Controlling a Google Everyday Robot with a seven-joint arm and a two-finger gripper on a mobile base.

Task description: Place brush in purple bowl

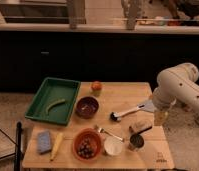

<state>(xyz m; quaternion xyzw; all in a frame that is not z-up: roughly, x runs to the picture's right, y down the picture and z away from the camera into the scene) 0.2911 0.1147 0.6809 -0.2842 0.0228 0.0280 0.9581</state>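
The brush point(127, 111) lay flat on the worktop point(120, 94), its dark head near the purple bowl point(87, 107) but not touching it. The hand point(160, 117) hung just beside the handle's wide end; whether apart or together its fingers were, I couldn't tell. Looked like the approach step: the next move called for a handle grasp, then a carry to the bowl.

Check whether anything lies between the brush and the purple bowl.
Nothing visible does: only bare table lies between the brush, dark head nearest, and the purple bowl. The gripper hangs by the handle's wide end.
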